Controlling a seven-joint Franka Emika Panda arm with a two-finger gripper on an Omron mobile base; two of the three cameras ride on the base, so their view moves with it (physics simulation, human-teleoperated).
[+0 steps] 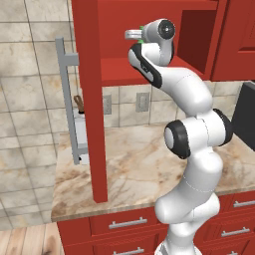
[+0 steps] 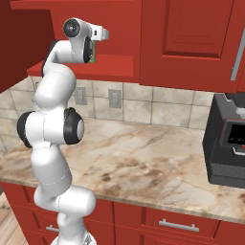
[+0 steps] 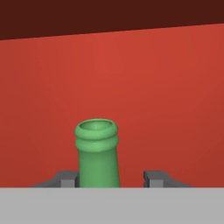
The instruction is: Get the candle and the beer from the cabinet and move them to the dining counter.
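the arm reaches into the open cabinet (image 1: 149, 74) so the end effector (image 3: 111, 177) straddles the beer (image 3: 98, 153) neck on the shelf, one finger (image 3: 66, 178) touching, the other apart, nothing gripped yet.

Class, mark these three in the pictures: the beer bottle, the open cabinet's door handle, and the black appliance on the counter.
beer (image 3: 98, 151): hand view, on the green neck below the lip.
cabinet door handle (image 1: 62, 84): left base view, on the vertical silver bar.
black appliance (image 2: 228, 143): right base view, on its front face.
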